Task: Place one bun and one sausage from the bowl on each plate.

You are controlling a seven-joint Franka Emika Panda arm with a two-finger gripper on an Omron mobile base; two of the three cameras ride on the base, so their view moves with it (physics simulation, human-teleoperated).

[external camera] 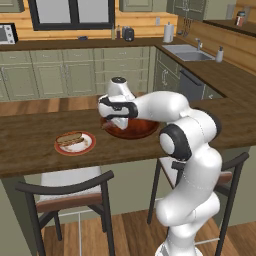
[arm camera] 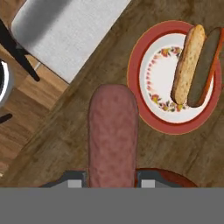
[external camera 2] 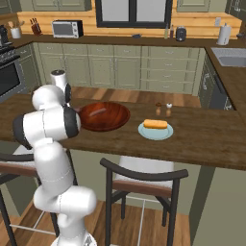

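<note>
Gripper clamped on a sausage, pointing straight down above the bowl's left edge, beside the red-rimmed plate.

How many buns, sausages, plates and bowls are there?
Buns: 2, a tan one on the red-rimmed plate, a yellow one on the blue plate.
Sausages: 2, one beside the tan bun, one in the gripper.
Plates: 2.
Bowls: 1.
Total: 7.
</note>
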